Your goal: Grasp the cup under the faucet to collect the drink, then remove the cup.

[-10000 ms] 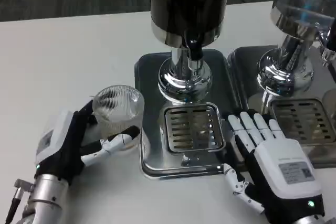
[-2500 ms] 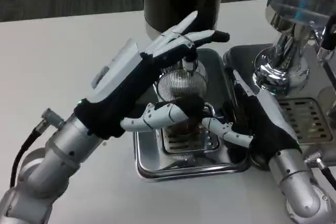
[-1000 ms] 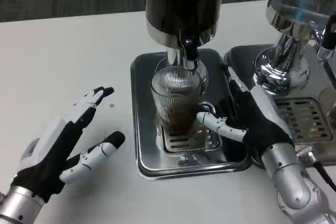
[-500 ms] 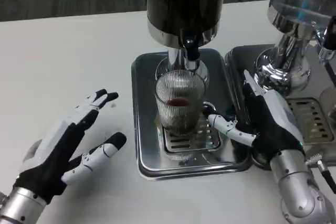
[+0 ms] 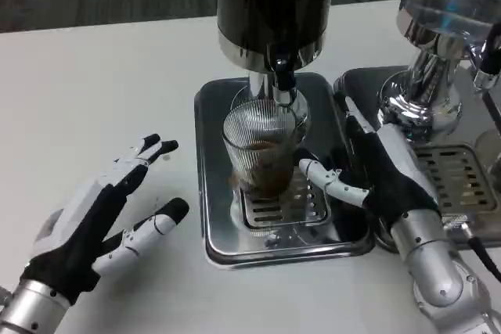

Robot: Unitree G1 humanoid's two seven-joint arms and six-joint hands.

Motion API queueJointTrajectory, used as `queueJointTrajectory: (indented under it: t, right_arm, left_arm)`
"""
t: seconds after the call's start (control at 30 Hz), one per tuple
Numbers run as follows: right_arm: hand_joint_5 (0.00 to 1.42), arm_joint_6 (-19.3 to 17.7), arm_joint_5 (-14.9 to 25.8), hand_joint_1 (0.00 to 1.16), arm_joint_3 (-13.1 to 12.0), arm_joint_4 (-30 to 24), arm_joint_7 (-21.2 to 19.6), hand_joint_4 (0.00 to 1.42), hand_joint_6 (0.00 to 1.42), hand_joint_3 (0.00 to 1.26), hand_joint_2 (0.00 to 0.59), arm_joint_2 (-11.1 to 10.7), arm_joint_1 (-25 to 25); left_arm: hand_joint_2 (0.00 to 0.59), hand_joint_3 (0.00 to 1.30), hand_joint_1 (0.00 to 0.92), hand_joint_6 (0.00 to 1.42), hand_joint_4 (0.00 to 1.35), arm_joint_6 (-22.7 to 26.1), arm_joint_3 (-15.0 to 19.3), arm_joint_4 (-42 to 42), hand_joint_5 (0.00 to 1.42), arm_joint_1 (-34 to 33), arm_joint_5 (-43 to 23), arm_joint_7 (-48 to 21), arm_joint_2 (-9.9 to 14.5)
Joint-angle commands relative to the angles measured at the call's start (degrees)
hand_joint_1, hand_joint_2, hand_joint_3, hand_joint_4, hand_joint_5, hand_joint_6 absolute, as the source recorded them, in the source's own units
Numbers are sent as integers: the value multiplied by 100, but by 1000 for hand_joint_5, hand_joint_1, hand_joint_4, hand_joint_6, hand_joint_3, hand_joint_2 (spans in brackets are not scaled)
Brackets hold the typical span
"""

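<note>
One ribbed glass cup (image 5: 262, 149), part full of dark drink, stood on the grate of the steel drip tray (image 5: 211, 224) directly under the faucet (image 5: 282, 76), leaning a little more to the left than half a second before. The right hand (image 5: 374, 171) had moved in closer from the tray's right edge, its thumb near the cup's base, though whether its fingers touched the glass could not be told. The left hand (image 5: 102, 213) stayed above the white table (image 5: 102, 91), well apart from the tray's left rim, fingers spread and holding nothing.
</note>
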Motion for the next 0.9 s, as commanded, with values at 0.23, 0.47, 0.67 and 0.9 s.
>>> queueJointTrajectory:
  t: [0.23,0.47,0.67,0.9]
  right_arm:
    - [0,-224,57,538,13,-160,27,0,0,0,202,-92,231]
    - [0,-286,31,545,45,-338,91,0,0,0,200,-179,372]
    - [0,-359,132,547,86,-470,218,0,0,0,199,-122,407]
    - [0,-254,210,543,149,-453,340,0,0,0,204,-11,249]
  left_arm:
    - [173,173,0,0,0,57,-87,79,12,-31,-90,-26,35]
    - [172,174,0,0,0,43,-104,91,12,-31,-116,-52,71]
    - [172,174,0,0,0,40,-104,90,12,-16,-155,-87,87]
    - [172,180,0,0,0,67,-95,23,13,47,-221,-89,118]
